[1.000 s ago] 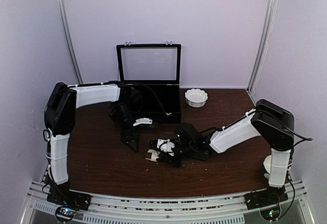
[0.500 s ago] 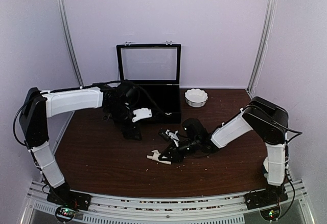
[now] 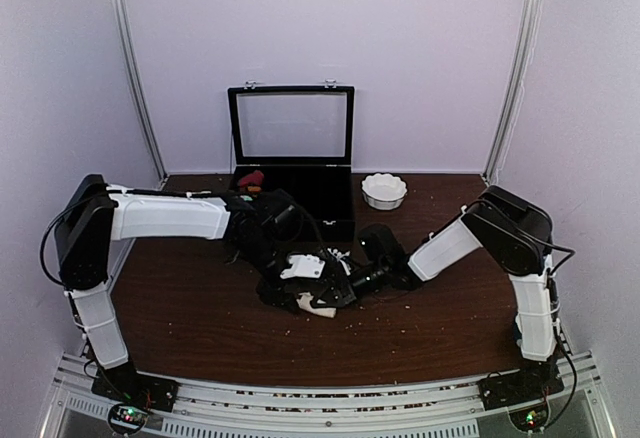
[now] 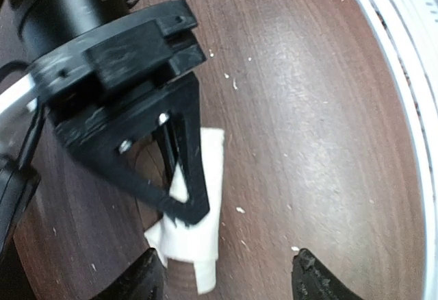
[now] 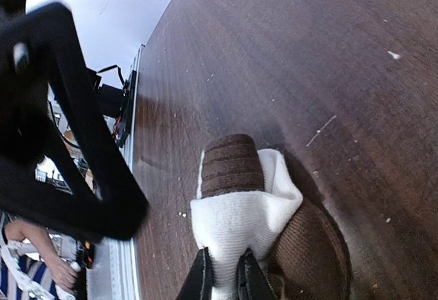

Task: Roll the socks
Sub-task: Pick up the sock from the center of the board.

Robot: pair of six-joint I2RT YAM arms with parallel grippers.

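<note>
Pale lilac walls (image 3: 320, 38) box in the dark wood tabletop (image 3: 200, 328) where I run 2 arms. A black case (image 3: 292, 158) stands lid-up at the back, with a white bowl (image 3: 384, 190) just to its right. The left arm (image 3: 165, 216) and right arm (image 3: 445, 248) reach in and meet at the middle. The right gripper (image 5: 222, 276) is pinched tight on the white fabric of the socks (image 5: 239, 221), a cream wad with a brown ribbed part, resting on the wood at centre. The left gripper (image 4: 226, 283) hangs just short of them, jaws well apart and holding nothing. From it the wad lies ahead, nearer the finger at the left of its wrist view, with its long axis pointing away along the line of approach. I judge the next move needs a small shift that way before any squeeze. Pale specks (image 4: 239, 210) dot the wood.
</note>
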